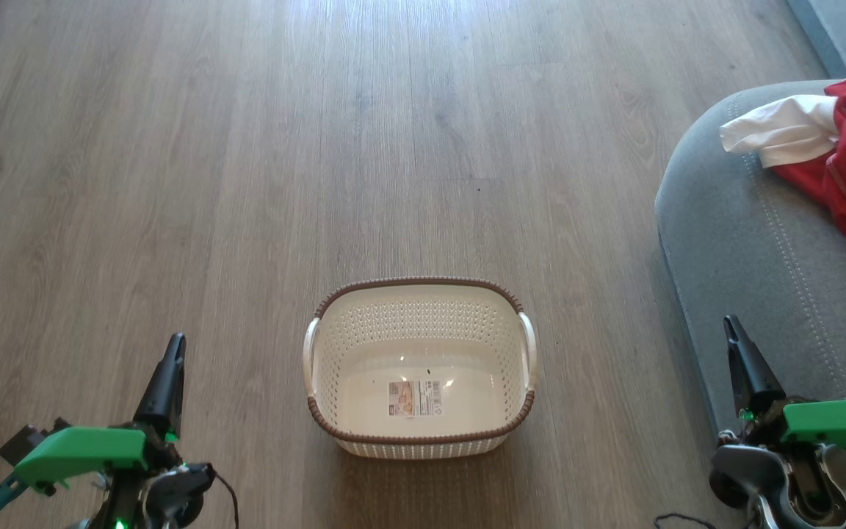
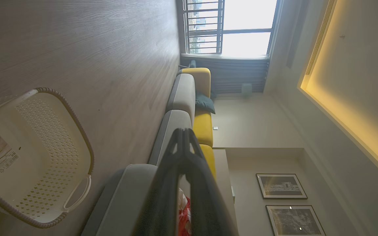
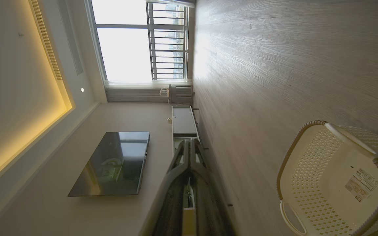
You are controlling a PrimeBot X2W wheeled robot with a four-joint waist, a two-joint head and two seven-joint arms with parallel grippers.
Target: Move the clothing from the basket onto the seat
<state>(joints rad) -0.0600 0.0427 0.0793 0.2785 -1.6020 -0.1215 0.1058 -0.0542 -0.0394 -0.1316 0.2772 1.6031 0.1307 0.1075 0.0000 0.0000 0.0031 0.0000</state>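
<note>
The cream basket with a brown rim stands on the wooden floor, holding nothing but its sticker label; it also appears as the basket and the basket in the wrist views. Red and white clothing lies in a heap on the grey seat at the right; a bit of the clothing shows behind my left fingers. My left gripper is shut and holds nothing, left of the basket. My right gripper is shut, holding nothing, in front of the seat's edge.
Wooden floor stretches around the basket. The wrist views show a long grey and yellow sofa, a window, framed pictures, a wall television and a low cabinet.
</note>
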